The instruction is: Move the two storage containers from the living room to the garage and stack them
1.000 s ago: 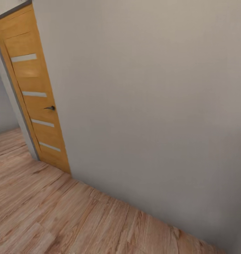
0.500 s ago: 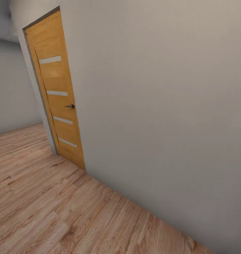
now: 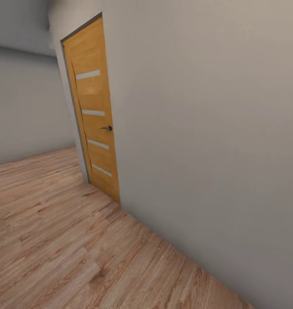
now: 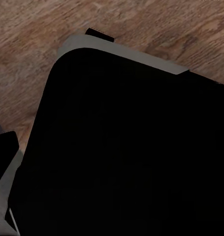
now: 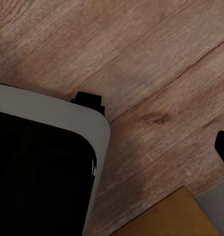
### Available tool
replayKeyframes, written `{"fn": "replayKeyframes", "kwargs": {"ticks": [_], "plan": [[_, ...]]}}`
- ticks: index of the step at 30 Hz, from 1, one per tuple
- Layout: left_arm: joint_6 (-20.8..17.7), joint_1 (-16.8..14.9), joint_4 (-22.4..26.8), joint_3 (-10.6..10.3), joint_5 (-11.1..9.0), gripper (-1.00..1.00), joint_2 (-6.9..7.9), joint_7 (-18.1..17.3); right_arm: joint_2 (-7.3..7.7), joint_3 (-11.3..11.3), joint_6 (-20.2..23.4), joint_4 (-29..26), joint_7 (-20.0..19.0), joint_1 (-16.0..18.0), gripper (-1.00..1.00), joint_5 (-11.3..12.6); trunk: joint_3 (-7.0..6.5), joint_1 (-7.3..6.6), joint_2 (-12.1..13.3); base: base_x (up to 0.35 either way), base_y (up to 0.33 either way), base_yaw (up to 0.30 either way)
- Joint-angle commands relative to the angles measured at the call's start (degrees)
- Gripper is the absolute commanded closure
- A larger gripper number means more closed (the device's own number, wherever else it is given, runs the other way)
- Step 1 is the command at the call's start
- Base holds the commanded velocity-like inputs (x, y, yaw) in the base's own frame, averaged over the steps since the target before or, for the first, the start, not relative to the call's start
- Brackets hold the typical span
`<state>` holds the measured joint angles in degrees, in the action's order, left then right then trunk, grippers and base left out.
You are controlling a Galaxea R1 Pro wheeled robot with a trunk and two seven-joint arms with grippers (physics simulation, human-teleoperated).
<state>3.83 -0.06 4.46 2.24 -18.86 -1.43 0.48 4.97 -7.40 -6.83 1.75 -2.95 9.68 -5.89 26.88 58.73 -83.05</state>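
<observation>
An orange wooden door (image 3: 95, 111) with four pale horizontal strips and a dark handle (image 3: 107, 128) stands shut in a plain grey wall (image 3: 206, 128), above light wood plank flooring (image 3: 56, 240).

Head view: a plain wall (image 3: 206, 128) and wooden door (image 3: 95, 116) are seen obliquely from above.
Wrist views: the plank floor (image 5: 141, 59) is faced closely, past dark robot body (image 4: 126, 147).
Shared: the floor (light wood).

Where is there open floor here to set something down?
The wood floor lies bare from the wall leftward, and in front of the shut door. It narrows toward the lower right, where the wall closes in.
</observation>
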Motion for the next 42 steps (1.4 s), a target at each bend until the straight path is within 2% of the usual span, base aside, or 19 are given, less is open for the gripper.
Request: {"fn": "replayKeyframes", "kwargs": {"ticks": [1,42], "plan": [[0.1,0.0,0.0,0.2,-0.1,-1.0,-0.01,0.1,-0.03,-0.1,-0.3,0.2,0.0,0.1,-1.0,-0.5,0.05,0.0,0.0,0.0,0.0,0.281],[0.1,0.0,0.0,0.3,-0.3,-1.0,-0.14,0.1,0.33,-0.1,-0.3,0.2,0.1,0.1,-1.0,-0.4,0.05,0.0,0.0,0.0,0.0,0.281]]}}
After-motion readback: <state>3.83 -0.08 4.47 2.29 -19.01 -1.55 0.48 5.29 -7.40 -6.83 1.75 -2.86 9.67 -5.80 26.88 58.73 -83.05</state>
